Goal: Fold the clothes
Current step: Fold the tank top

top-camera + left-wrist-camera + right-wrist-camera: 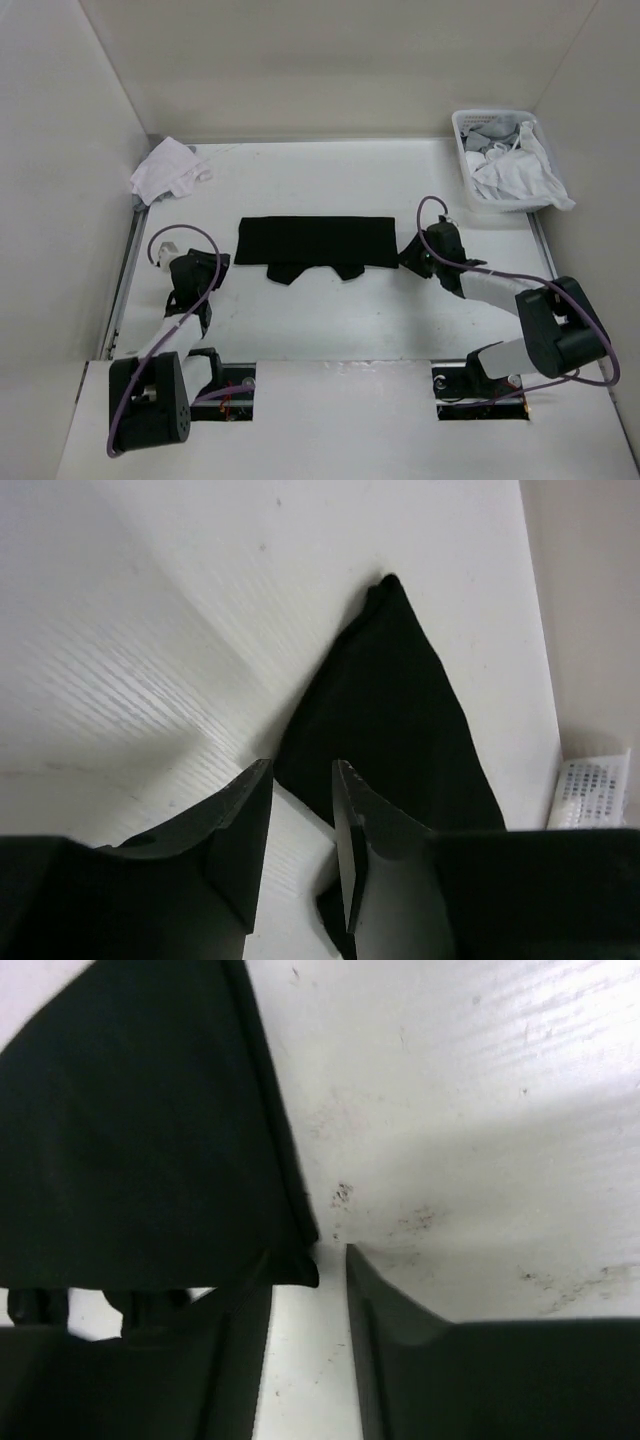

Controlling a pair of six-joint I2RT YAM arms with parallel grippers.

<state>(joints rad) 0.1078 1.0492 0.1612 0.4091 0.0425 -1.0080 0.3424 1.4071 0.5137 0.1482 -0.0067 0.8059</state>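
Plain black short-sleeved T-shirt of thin fabric lies folded in a flat band on the white desk, between the released left end effector and the released right end effector, one at each end.

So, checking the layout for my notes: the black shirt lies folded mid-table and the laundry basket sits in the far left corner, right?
No: the top view shows the laundry basket in the far right corner. The black shirt does lie folded mid-table.
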